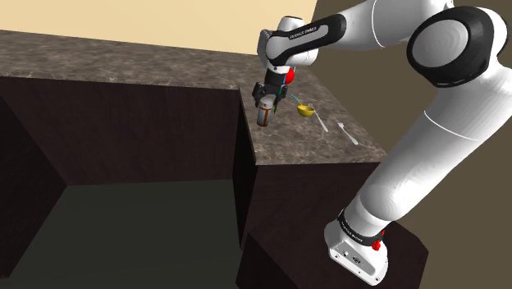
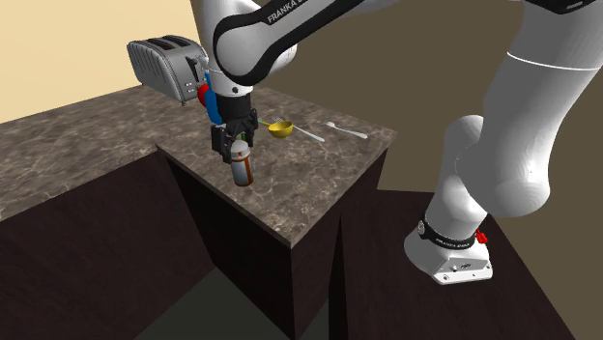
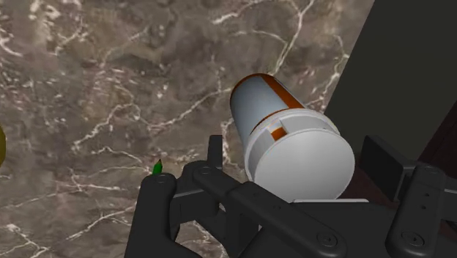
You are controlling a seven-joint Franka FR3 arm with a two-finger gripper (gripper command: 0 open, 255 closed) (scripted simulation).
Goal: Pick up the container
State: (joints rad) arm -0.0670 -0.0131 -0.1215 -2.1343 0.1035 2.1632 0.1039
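The container point(image 1: 265, 117) point(image 2: 243, 168) point(image 3: 275, 110) is a grey cylinder with an orange band and a white cap. It stands close to the edge of the brown marble counter point(image 1: 312, 146) point(image 2: 290, 184). My black gripper point(image 1: 264, 103) point(image 2: 236, 143) point(image 3: 296, 155) comes down on it from above. Its fingers point(image 3: 215, 152) are open on both sides of the capped end. I cannot tell whether the container's base touches the counter.
A small yellow bowl point(image 1: 305, 109) point(image 2: 280, 127) sits just behind the gripper, with a pale spoon point(image 1: 349, 134) point(image 2: 346, 129) and another utensil point(image 2: 309, 133) beyond it. A silver toaster point(image 2: 164, 60) stands at the counter's back. A deep dark recess point(image 1: 123, 213) drops beside the counter edge.
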